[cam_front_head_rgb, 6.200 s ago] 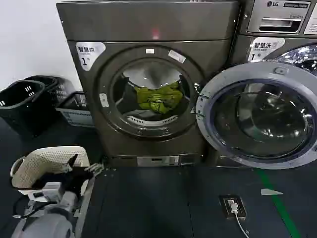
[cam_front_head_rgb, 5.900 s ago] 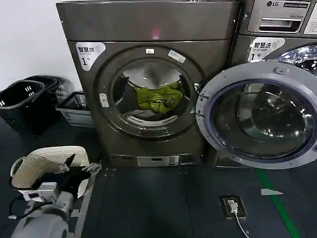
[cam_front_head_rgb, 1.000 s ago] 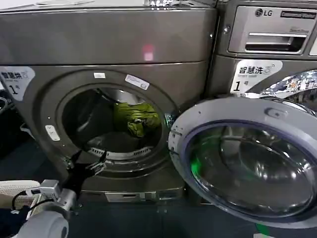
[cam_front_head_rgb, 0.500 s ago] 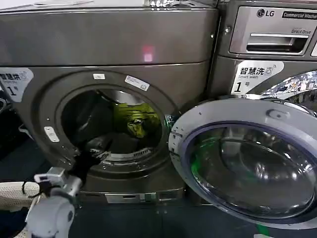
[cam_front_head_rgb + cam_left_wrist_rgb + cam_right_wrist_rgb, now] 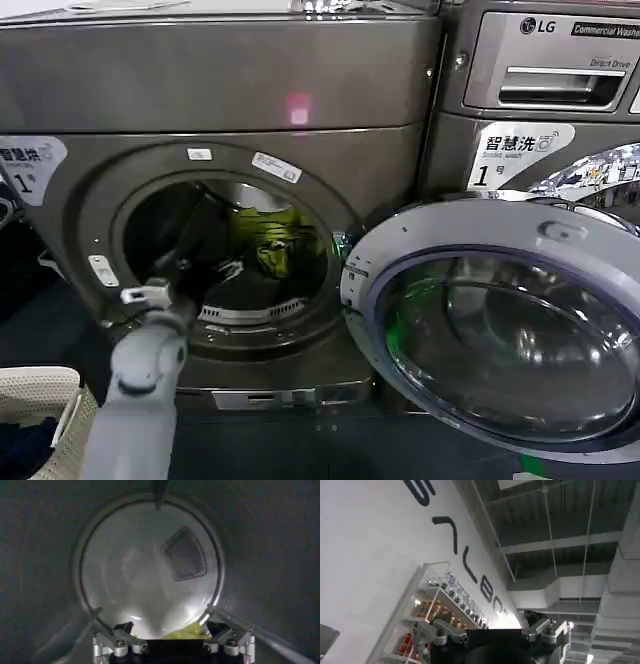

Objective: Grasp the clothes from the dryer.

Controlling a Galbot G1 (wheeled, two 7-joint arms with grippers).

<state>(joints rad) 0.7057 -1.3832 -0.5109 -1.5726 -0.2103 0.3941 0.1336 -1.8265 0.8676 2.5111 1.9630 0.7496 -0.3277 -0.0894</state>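
Because the clothes (image 5: 272, 240) are a soft, light, crumpled yellow-green bundle, any raised fold should pinch easily. Inside the dryer (image 5: 220, 180) drum, the left gripper (image 5: 205, 272) has its fingers spread and empty. Clothes lie just ahead of it, deeper in, untouched. Right gripper (image 5: 492, 630) waits elsewhere, fingers apart.

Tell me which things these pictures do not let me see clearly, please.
- Clothes: head view, lower edge hidden in shadow; left wrist view, cut off by the gripper body.
- Drum floor: hidden in shadow, head view.
- Basket: cut off by the head view's edge.
- Right gripper: body cut off, right wrist view.
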